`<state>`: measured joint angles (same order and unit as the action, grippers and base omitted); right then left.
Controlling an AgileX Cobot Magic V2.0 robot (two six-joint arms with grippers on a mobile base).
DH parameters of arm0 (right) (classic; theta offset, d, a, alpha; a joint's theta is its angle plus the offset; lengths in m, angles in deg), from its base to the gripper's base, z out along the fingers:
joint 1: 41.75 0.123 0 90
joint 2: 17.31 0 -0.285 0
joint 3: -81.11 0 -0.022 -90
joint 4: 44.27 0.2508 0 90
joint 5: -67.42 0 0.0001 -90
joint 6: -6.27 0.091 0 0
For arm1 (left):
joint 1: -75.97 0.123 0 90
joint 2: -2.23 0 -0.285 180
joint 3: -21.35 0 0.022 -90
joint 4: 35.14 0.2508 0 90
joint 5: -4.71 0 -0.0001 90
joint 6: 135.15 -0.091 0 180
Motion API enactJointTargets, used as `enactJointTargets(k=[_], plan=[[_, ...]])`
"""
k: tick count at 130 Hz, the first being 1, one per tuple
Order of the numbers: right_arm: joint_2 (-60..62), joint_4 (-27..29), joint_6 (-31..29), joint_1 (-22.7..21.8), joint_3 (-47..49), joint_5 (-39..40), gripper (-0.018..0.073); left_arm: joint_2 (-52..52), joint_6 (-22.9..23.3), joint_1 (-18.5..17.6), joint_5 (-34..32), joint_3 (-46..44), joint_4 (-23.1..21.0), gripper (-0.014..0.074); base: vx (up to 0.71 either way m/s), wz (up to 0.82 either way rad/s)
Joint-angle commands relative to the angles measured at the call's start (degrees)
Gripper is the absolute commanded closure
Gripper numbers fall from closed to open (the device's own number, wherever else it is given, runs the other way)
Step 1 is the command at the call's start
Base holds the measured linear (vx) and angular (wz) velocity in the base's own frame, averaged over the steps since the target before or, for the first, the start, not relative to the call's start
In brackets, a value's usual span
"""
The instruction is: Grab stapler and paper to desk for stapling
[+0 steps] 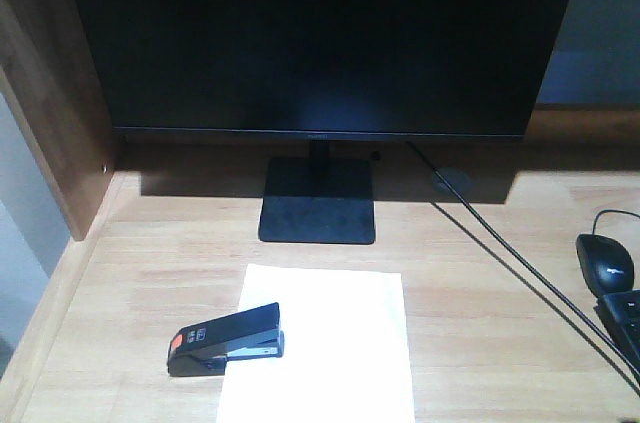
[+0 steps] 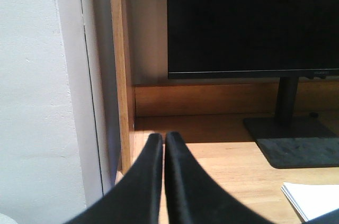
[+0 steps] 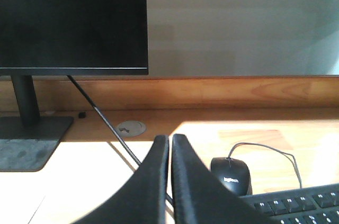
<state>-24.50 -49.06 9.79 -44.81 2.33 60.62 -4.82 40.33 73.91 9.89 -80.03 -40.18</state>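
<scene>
Black fingers of left gripper (image 2: 164, 142) pressed nearly together, only slit between, holding nothing. Same for right gripper (image 3: 170, 142): tips nearly meeting, empty, above desk (image 1: 480, 343). Nearest front edge, stapler (image 1: 225, 340) lying on left edge of paper (image 1: 320, 343), orange patch at left end. Further right, mouse (image 3: 231, 173) beside keyboard (image 3: 296, 205). Behind, monitor stand (image 1: 318, 201), cable (image 3: 92, 106), grommet (image 3: 131, 126), monitor (image 1: 320, 33).

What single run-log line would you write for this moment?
stapler: on desk, front end over paper's left edge | left gripper: shut, empty | right gripper: shut, empty | monitor: dark
</scene>
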Motion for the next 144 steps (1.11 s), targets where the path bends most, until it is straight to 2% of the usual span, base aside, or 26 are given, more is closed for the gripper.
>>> enactJointTargets(k=[1, 144], plan=[[0.52, -0.25, -0.61, -0.46, -0.27, 3.93, 0.0565, 0.89, 0.48, -0.11, -4.2, 0.57, -0.55, 0.0602, 0.0, 0.0], [0.52, -0.24, -0.61, -0.46, -0.27, 3.87, 0.0565, 0.89, 0.48, -0.11, -4.2, 0.57, -0.55, 0.0602, 0.0, 0.0]])
